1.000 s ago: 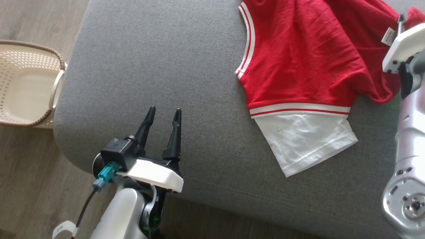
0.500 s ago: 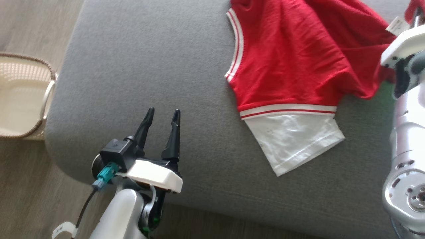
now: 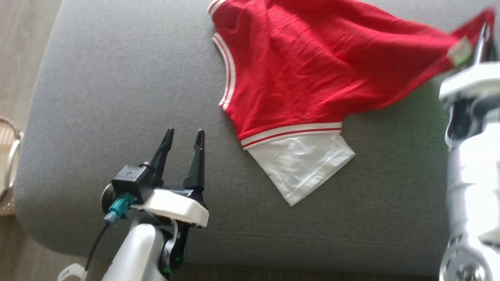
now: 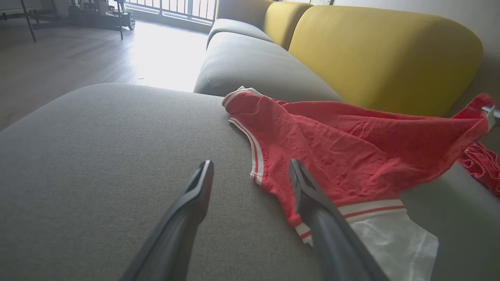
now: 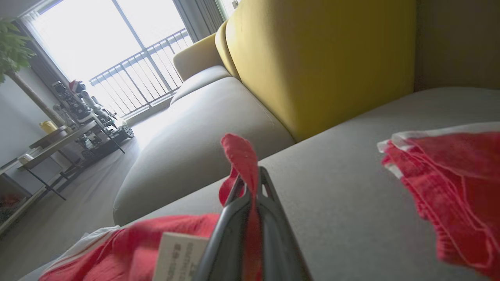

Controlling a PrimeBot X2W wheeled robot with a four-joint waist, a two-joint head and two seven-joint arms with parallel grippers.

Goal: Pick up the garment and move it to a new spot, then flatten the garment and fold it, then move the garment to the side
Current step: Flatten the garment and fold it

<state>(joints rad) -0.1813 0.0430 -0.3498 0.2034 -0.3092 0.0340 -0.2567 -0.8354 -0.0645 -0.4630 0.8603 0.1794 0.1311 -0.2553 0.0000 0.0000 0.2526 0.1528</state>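
Garment (image 3: 297,82) lies across the far half of the sofa seat (image 3: 117,97), its long axis running side to side, with one white sleeve (image 3: 300,164) pointing at the front edge. Your right gripper (image 5: 250,183) is pinched tight on a red fold at the garment's right end and holds that end raised by the seat's right edge, so it is the nearer arm. Your left gripper (image 3: 185,132) hangs spread wide and empty near the front left corner, well apart from the cloth, which lies ahead and to its right. Count two garments, one sleeve showing, one care label (image 5: 177,253), two grippers.
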